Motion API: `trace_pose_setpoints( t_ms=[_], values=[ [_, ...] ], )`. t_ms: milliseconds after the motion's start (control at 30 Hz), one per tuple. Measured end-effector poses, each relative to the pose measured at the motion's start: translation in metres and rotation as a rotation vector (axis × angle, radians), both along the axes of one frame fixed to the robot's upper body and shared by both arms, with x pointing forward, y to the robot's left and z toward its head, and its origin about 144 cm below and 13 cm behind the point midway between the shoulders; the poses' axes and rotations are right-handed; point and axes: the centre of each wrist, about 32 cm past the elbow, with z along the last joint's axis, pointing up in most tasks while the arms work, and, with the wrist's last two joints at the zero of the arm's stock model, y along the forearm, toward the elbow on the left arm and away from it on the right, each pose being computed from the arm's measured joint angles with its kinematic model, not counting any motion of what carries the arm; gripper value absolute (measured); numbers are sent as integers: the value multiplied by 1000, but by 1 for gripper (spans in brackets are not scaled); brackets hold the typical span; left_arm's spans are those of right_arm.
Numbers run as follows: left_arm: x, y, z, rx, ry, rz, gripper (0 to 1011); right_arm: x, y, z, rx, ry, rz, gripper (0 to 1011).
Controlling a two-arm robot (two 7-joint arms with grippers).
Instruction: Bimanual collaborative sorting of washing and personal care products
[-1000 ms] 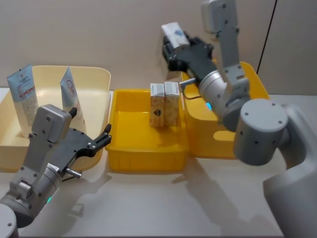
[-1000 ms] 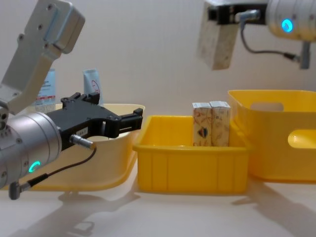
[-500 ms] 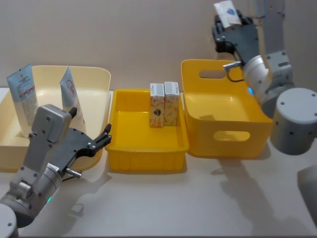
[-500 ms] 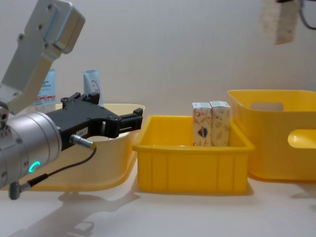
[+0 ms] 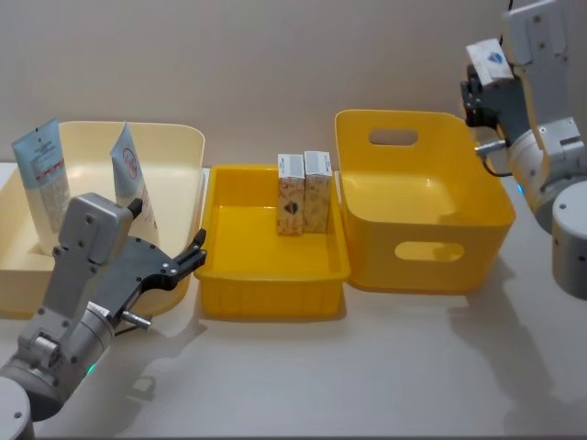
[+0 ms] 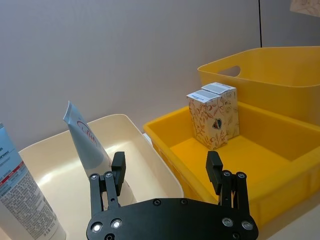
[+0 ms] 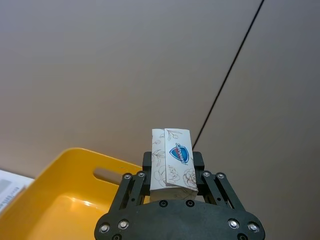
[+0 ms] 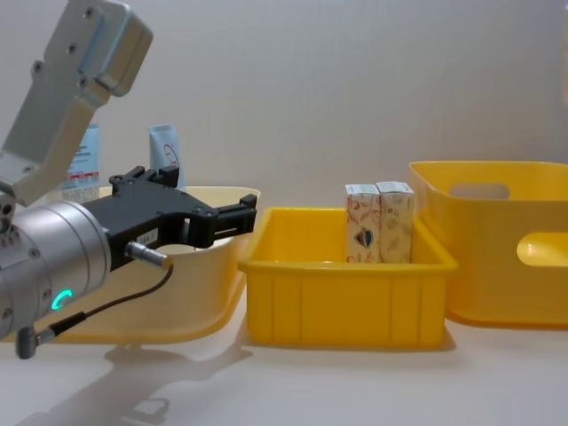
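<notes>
Up by the far right corner of the deep yellow bin (image 5: 431, 266), the right gripper (image 7: 172, 165) holds one cream patterned box (image 5: 489, 62) upright, its fingers closed on the box's sides, with nothing under it but the bin's open mouth and rim. Two more boxes (image 5: 291, 194) (image 5: 317, 191) stand touching at the back of the shallow yellow tray (image 5: 271, 284), which sits between the deep bin and the cream bin (image 5: 174, 128). Two tubes (image 5: 41, 183) (image 5: 130, 174) lean upright inside the cream bin. The left gripper (image 6: 166, 165) hovers at that bin's near right corner, fingers spread wide and empty.
</notes>
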Motion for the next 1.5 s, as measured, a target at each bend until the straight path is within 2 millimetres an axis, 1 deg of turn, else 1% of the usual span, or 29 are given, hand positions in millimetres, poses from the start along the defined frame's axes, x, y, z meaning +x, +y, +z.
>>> trace_pose_setpoints(
  t_ms=[267,500,900,1267,1367,1400,1467,1500],
  values=[
    [0,0,0,0,0,0,1003,1,-13,-6,-32,29,-47,435],
    [0,0,0,0,0,0,1003,2,-17,-8,-41,36,-60,435],
    [0,0,0,0,0,0,1003,3,-11,-6,-51,67,-4,435],
    [0,0,0,0,0,0,1003,3,-1,-10,-71,133,77,436],
    [0,0,0,0,0,0,1003,3,1,-10,-74,144,89,526],
    [0,0,0,0,0,0,1003,3,1,-11,-75,147,91,526],
    [0,0,0,0,0,0,1003,3,2,-11,-76,151,97,585],
    [0,0,0,0,0,0,1003,3,2,-12,-77,154,101,642]
  ],
)
